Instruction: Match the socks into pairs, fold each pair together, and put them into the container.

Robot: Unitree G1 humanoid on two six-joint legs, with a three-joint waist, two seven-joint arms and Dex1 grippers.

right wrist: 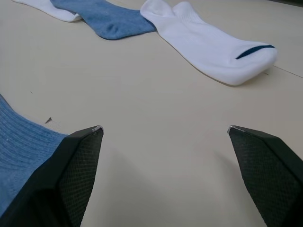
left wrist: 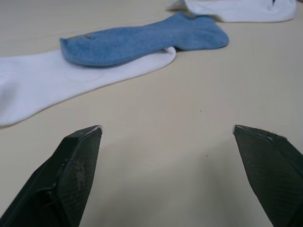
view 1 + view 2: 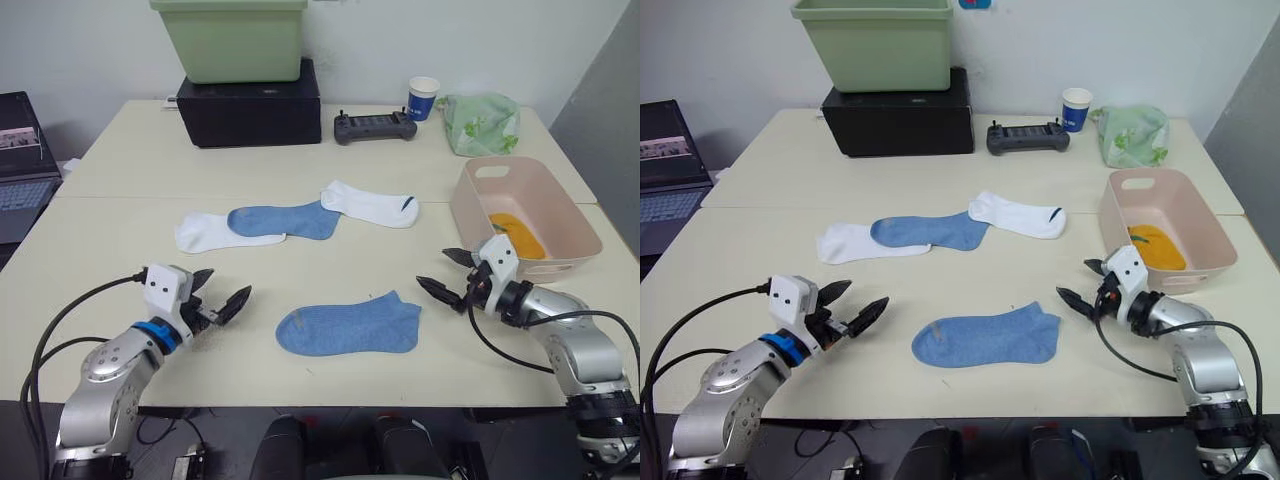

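Blue sock (image 3: 348, 327) lies between wide-open left claw (image 3: 222, 297) and right claw (image 3: 450, 272); pair with far blue sock (image 3: 285, 219), edges aligned, before pink tub (image 3: 565, 205).

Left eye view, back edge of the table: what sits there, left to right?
Black box with the light green bin on top → black controller → paper cup → pale green leaf-print cloth.

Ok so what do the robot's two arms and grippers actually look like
Both arms are silver-grey metal with rounded joints, and a black cable loops alongside each. The left arm carries a blue ring at the wrist. Each wrist bears a small white box with dark dots. The left gripper and right gripper each have two black pointed fingers with a fine textured surface.
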